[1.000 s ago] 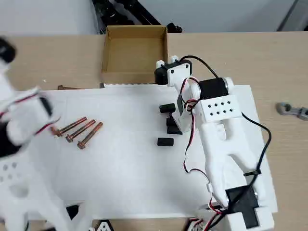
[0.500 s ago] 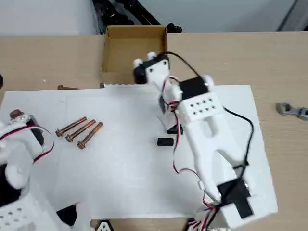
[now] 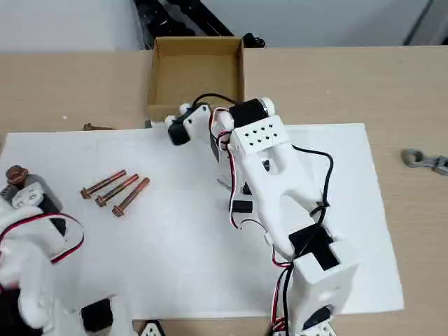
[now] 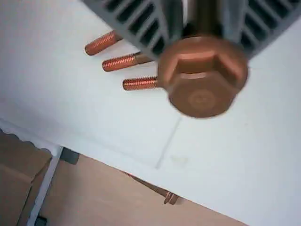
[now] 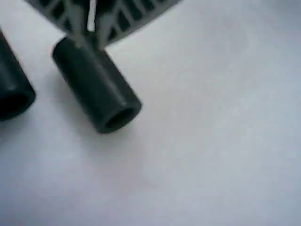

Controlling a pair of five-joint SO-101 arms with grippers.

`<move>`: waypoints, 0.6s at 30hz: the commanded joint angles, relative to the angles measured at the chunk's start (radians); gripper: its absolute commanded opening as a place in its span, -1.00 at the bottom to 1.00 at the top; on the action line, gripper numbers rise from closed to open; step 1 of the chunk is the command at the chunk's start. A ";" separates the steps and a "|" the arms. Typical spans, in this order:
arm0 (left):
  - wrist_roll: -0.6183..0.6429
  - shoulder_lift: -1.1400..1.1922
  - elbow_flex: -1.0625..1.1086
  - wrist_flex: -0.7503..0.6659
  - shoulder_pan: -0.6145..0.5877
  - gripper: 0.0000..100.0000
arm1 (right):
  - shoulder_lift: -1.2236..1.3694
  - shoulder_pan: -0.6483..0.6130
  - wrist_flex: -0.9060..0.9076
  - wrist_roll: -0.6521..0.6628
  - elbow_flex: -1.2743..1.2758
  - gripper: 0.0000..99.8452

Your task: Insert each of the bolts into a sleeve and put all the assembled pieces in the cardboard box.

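The left gripper [image 4: 200, 19] is closed on a bolt [image 4: 202, 75], its fingers clamped round the shank and the hex head free; in the high view that bolt [image 3: 15, 173] sits on top of the left arm at the sheet's left edge. The right gripper [image 5: 89, 33] is closed on one end of a black sleeve [image 5: 96, 92], whose open end sticks out over the sheet [image 5: 211, 117]; a second sleeve [image 5: 11, 96] lies just beside it. Three bolts [image 3: 117, 190] lie side by side on the left part of the sheet [image 3: 175, 245], well apart from the right arm, with bare sheet between them and along the near edge. A loose sleeve [image 3: 241, 206] lies mid-sheet, right against the right arm. The box [image 3: 196, 73] stands open on the table [image 3: 350, 77] just beyond the sheet's far edge, near the right arm's wrist. A stray bolt [image 3: 98, 127] lies off the sheet by its far left corner, and a wrench [image 3: 423, 159] lies off the right edge, well apart
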 commanded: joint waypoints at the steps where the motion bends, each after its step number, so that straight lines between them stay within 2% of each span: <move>1: -0.009 -0.011 0.004 0.002 -0.006 -0.99 | -0.010 -0.013 0.012 0.081 0.014 -0.84; 11: -0.008 -0.012 0.015 0.008 -0.006 -0.99 | -0.010 -0.016 0.008 0.203 0.150 -0.80; 18: -0.009 -0.060 0.125 0.003 -0.005 -0.99 | -0.008 -0.016 -0.001 0.253 0.170 -0.80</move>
